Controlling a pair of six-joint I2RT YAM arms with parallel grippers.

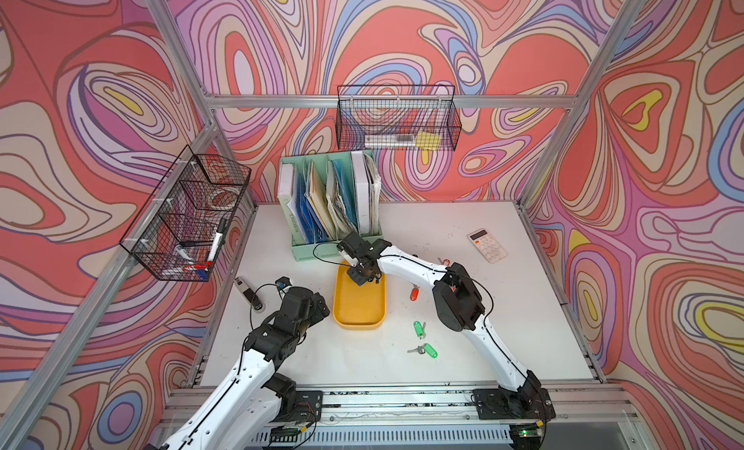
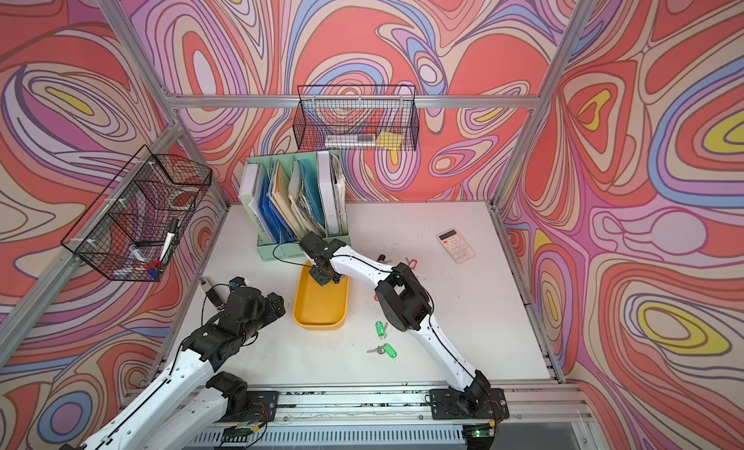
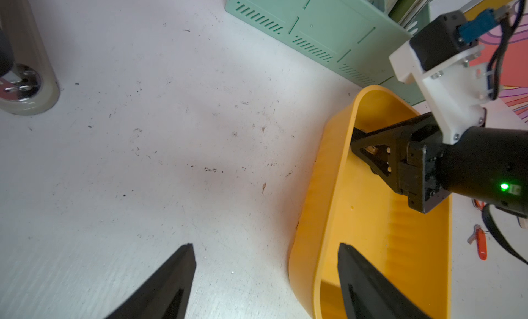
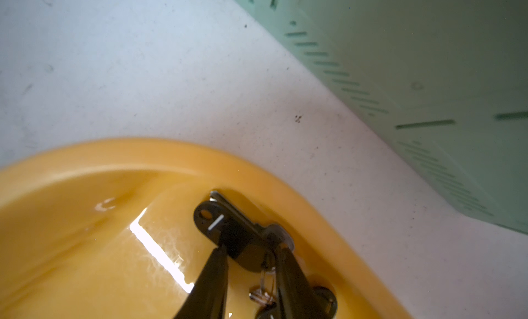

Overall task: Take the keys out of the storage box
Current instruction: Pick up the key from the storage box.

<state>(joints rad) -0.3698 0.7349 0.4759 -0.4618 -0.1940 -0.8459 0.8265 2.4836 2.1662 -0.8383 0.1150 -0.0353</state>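
Top views, storage box: the storage box (image 1: 359, 326) lies mid-surface, its long axis running 12 to 6 o'clock. Its floor is bare apart from the 12 o'clock end.
Top views, right hand: the right hand (image 1: 362, 278) reaches down into that 12 o'clock end, just short of the file organizer (image 1: 322, 242). It is plainly the nearer hand to what is left inside.
Top views, left hand: the left hand (image 1: 327, 307) sits at 9 o'clock of the box's near half.
Top views, keys outside: two green-tagged keys (image 2: 379, 328) and a red-orange key (image 1: 414, 293) lie on the surface (image 1: 503, 327) at 3 to 5 o'clock of the box.
Left wrist, left hand: it is spread wide and empty. One finger is over the surface, the other over the box, with the box wall between them.
Right wrist, black-tagged key: the black-tagged key (image 4: 228, 229) lies on the box floor against the curved end wall. Its long axis runs slantwise across the front of the fingers, along that wall.
Right wrist, right hand: its fingers stand narrowly apart and are still closing around the tag's ring end.
Right wrist, second black tag: the second black tag (image 4: 325, 300) lies just behind one finger.
Judgement: a straight lift looks right, though the neighbouring ring may drag along.
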